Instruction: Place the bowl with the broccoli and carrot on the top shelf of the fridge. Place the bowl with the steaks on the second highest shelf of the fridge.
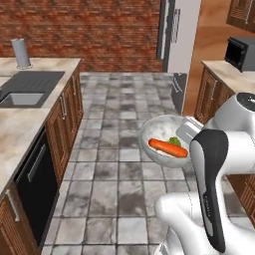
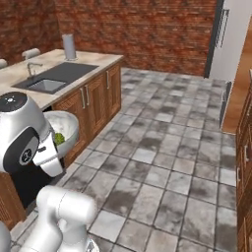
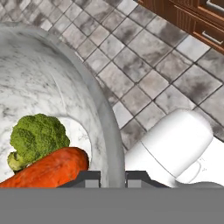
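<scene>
- Gripper: two small dark finger tips closed on the rim of the bowl, one tip inside the wall, one outside; the grip holds the bowl up over the floor.
- Bowl: round, pale marbled grey-white, smooth curved wall with a thick rounded rim. In the left base view it sits just ahead of the white wrist, tilted so its inside shows; in the right base view it shows beside the arm's white wrist.
- Carrot: orange, tapered, smooth stick lying across the bowl's bottom, close to the inner finger tip; also seen in the left base view.
- Broccoli: small knobbly green floret with a pale stem, touching the carrot on its far side from the tips; a green patch in the other views.
- Floor: square mottled grey stone tiles, open beneath and ahead of the bowl.
- Counter: beige speckled top with a dark sink, over wooden cabinet fronts, well to the gripper's left.
- Fridge: pale tall panel with a bar handle, far ahead by the brick wall.
- Microwave: dark box on the right-hand counter.
</scene>
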